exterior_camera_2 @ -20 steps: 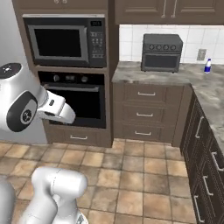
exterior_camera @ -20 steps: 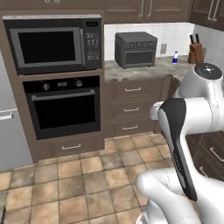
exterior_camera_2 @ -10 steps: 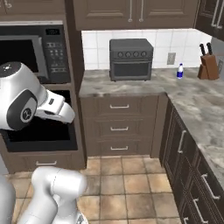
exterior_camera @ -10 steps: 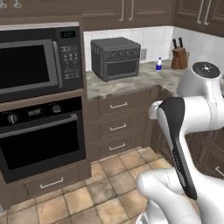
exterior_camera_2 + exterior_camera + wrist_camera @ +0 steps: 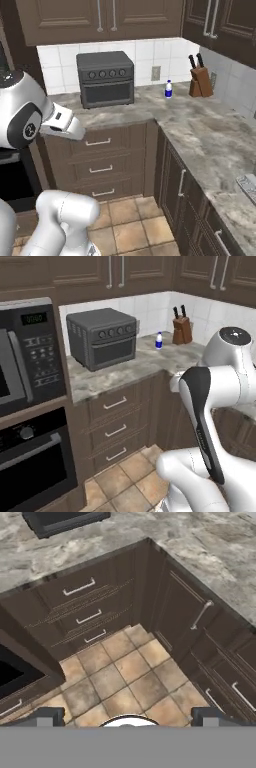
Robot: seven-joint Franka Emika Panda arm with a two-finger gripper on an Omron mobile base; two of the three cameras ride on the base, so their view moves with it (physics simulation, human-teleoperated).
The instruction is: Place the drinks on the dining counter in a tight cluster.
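A corner of marbled countertop (image 5: 200, 130) is sliding into frame as the base is swinging right, the microwave slipping off left since a second ago. The white, blue-capped bottle (image 5: 169, 89) is standing upright far ahead, beside the knife block (image 5: 199, 80). The fingers (image 5: 128, 716) are hanging released over floor tiles, empty.

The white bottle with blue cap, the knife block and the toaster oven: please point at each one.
White bottle with blue cap (image 5: 169, 90), right base view, its white body.
Knife block (image 5: 198, 82), right base view, its wooden front.
Toaster oven (image 5: 111, 352), left base view, its door.
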